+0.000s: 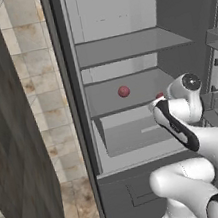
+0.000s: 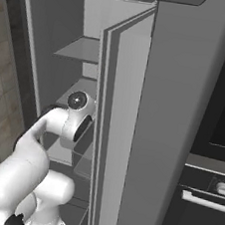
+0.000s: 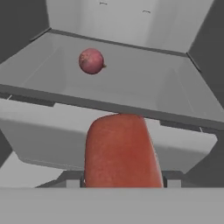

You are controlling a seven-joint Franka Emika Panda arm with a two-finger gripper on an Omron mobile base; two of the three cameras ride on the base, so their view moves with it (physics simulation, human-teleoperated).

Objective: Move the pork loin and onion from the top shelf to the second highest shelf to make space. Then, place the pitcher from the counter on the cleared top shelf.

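One oblong red-pink pork loin (image 3: 120,151), smooth-skinned.

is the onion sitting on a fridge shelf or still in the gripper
On a shelf. The onion rests alone on the second highest shelf, well apart from the gripper, which holds the pork loin instead.

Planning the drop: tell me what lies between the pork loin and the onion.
In the hand view, only bare second highest shelf separates pork loin from onion.

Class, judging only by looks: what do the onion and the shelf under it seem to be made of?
Onion: matte, mottled dark red skin, so it looks like real produce. Second highest shelf: smooth, flat grey board with a soft sheen, perhaps plastic or frosted glass; the render leaves it open.
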